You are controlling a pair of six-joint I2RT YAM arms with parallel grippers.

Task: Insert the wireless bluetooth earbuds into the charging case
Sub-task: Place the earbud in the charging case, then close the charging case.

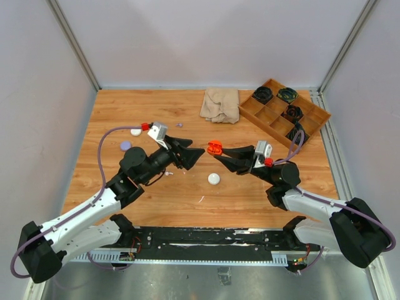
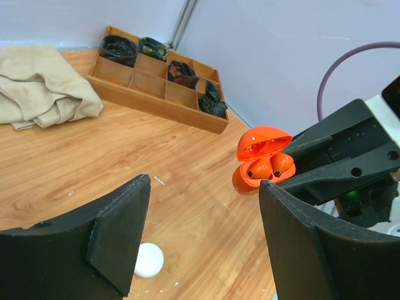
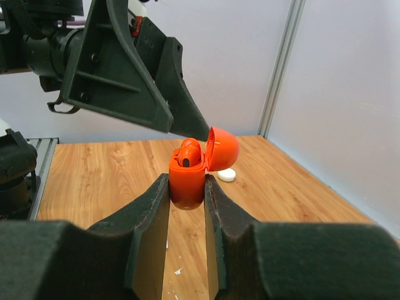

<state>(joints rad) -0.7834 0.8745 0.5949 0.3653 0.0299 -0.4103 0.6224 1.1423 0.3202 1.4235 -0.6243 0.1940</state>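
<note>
Left arm (image 1: pixel 87 212) holds jaws apart, right arm (image 1: pixel 312 201) clamped.

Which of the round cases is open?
The orange case, pinched in the right gripper: lid flipped up, earbuds showing. The white cases and purple case lie on the table.

cloth (image 2: pixel 37 84): cut by left edge | tray (image 2: pixel 150 106): dark contents unidentifiable | orange case (image 3: pixel 187 169): base hidden between right gripper (image 3: pixel 187 187) jaws
</note>
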